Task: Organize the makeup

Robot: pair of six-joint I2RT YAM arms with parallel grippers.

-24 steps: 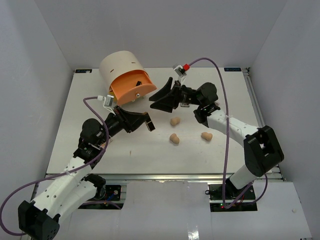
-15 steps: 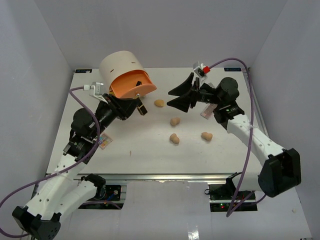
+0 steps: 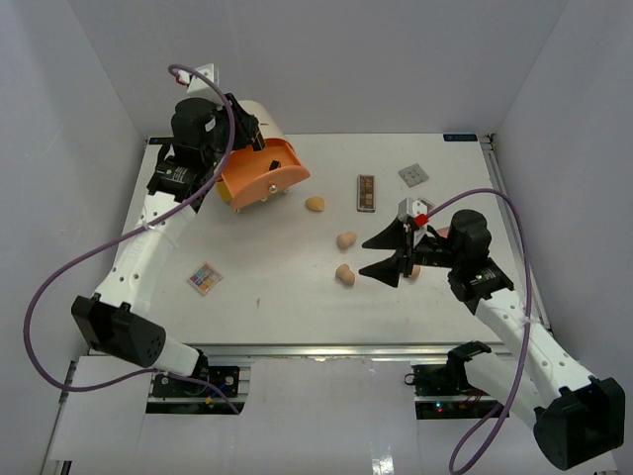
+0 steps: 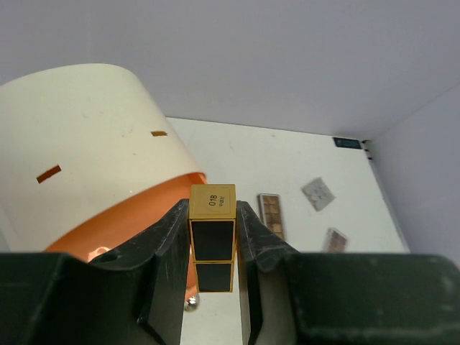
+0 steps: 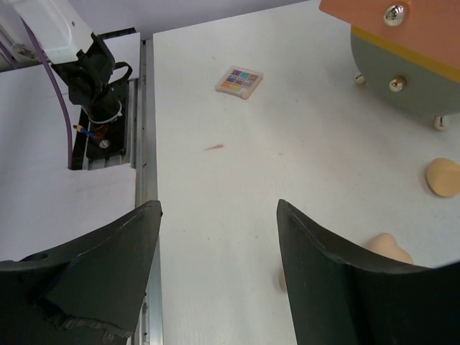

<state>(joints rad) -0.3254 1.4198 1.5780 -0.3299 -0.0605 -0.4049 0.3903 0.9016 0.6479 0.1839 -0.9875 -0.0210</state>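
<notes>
My left gripper (image 4: 213,210) is shut on the small dark brown-gold compact (image 4: 212,248). It holds it high beside the cream drawer unit (image 3: 259,121), over the open orange drawer (image 3: 265,178). In the top view the compact shows at that gripper's fingertips. My right gripper (image 3: 382,256) is open and empty, high over the table and the tan sponges (image 3: 315,204) (image 3: 346,239) (image 3: 344,275); a fourth sponge (image 3: 412,270) sits behind its fingers. A brown palette (image 3: 366,192) and a grey palette (image 3: 412,174) lie at the back. A pink palette (image 4: 334,239) shows in the left wrist view.
A small multicoloured palette (image 3: 205,278) lies at the front left, also in the right wrist view (image 5: 239,81). The drawer unit's orange front (image 5: 402,25) and a grey-green front (image 5: 410,79) show there. White walls close in the table (image 3: 267,307) on three sides.
My left arm has risen a little from in front of the drawer unit to beside its top, still holding the compact. My right arm has pulled back from the rear middle to the front right, uncovering the palettes.
</notes>
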